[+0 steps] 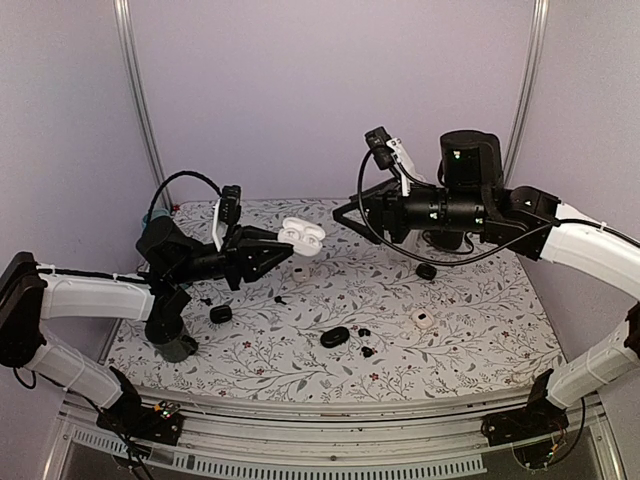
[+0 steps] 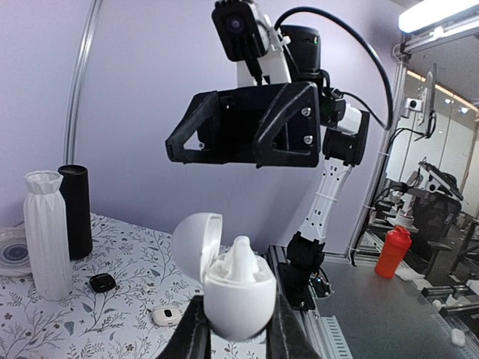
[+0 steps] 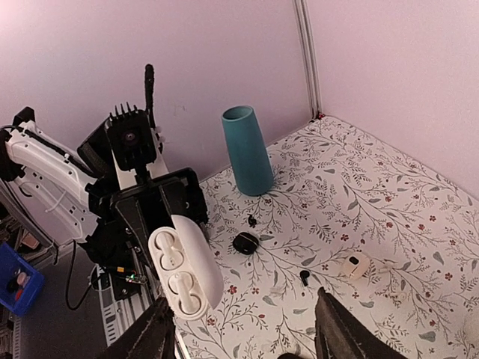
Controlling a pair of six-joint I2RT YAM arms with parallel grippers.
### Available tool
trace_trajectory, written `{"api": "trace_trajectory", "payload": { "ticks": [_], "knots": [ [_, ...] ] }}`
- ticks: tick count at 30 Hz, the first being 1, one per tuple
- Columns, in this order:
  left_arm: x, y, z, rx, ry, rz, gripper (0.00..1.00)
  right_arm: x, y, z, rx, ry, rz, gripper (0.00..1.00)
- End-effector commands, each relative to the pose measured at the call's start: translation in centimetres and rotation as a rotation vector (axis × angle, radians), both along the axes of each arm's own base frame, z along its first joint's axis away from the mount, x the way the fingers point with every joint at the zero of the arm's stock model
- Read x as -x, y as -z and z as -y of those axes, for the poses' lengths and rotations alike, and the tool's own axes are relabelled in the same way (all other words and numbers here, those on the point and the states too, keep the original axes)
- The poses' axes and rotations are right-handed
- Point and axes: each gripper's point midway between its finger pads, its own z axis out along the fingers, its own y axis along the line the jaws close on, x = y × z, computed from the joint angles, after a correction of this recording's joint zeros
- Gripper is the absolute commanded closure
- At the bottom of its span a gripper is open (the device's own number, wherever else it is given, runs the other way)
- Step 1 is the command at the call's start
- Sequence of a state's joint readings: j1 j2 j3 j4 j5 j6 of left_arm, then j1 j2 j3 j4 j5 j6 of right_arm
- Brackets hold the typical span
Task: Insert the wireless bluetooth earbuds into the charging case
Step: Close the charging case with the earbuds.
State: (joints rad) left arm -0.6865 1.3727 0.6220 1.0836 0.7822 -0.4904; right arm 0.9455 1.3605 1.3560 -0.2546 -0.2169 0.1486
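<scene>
Charging case (image 3: 185, 263) hollows: R wrist cam

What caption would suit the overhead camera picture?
Left gripper holds an open white charging case aloft, facing the open right gripper.

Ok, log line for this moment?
left tool: shut on open white case, raised | right tool: open, empty | black buds: on table

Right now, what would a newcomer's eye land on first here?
The left hand, raised mid-air, clamps an open white charging case, lid flipped back. The right hand hangs open, facing it across a small gap. Below, small black earbuds and a black case lie scattered on the floral table.
</scene>
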Motion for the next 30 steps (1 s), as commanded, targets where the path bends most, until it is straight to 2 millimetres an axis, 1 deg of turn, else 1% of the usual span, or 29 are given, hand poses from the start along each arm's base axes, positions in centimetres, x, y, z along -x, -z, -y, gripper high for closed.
{"api": "trace_trajectory", "payload": {
  "ticks": [1,4,8,11,17,19,23,27,30],
  "knots": [
    [1.7,-1.8,-0.1,0.042,0.046,0.052,1.0,0.1,0.6,-1.0,-0.06,-0.043,-0.095,0.34],
    [1.9,-2.0,0.0,0.044,0.06,0.06,1.0,-0.6,0.7,-1.4,-0.099,-0.041,-0.148,0.33],
    [2.2,-2.2,0.1,0.048,0.07,0.067,1.0,-2.8,1.9,-1.1,-0.118,0.031,-0.241,0.35],
    [2.5,-2.4,0.1,0.052,0.08,0.071,1.0,-3.5,2.9,-1.2,-0.109,0.043,-0.274,0.36],
    [2.8,-2.7,0.3,0.056,0.091,0.076,1.0,-2.5,4.4,-2.9,-0.066,-0.073,-0.316,0.37],
    [2.8,-2.7,0.4,0.054,0.089,0.072,1.0,-1.9,4.5,-3.3,-0.056,-0.12,-0.317,0.37],
    [2.3,-2.4,0.5,0.045,0.075,0.056,1.0,-0.8,3.7,-3.3,-0.07,-0.182,-0.289,0.38],
    [1.8,-1.9,0.7,0.029,0.055,0.038,1.0,0.0,2.3,-2.8,-0.098,-0.212,-0.24,0.37],
    [1.6,-1.7,0.8,0.024,0.047,0.028,1.0,0.7,1.7,-2.6,-0.114,-0.238,-0.218,0.37]
  ]
}}
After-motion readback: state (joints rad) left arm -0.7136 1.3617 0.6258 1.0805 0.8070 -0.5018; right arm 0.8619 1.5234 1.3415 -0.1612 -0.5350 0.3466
